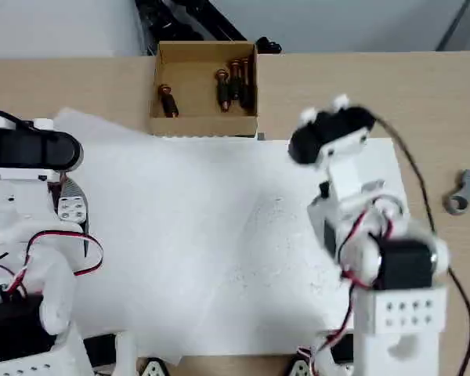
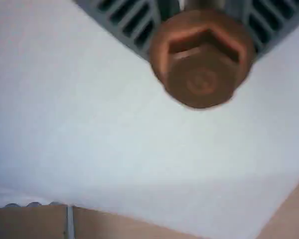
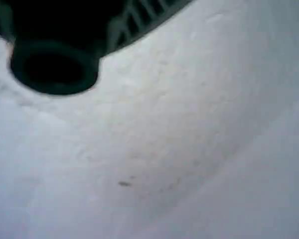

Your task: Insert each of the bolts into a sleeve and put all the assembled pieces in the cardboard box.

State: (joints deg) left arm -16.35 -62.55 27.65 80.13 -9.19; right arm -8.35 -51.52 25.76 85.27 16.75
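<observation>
The left gripper point(image 2: 182, 6) is closed on a copper-coloured hex bolt point(image 2: 200, 59), its ribbed jaws on either side of the head, above the white foam sheet point(image 2: 114, 139). The right gripper point(image 3: 74, 17) holds a black sleeve point(image 3: 54, 69) with its open end facing the camera, also over the sheet.

From above, the left arm point(image 1: 31, 204) sits at 8 o'clock and the right arm point(image 1: 360, 227) at 4 o'clock. The cardboard box point(image 1: 204, 124) stands at 12 o'clock on the wooden table point(image 1: 337, 78) and holds four assembled pieces point(image 1: 235, 84): one to its 9 o'clock side and three together toward 3 o'clock. A grey plastic part point(image 1: 462, 193) lies at 3 o'clock.
</observation>
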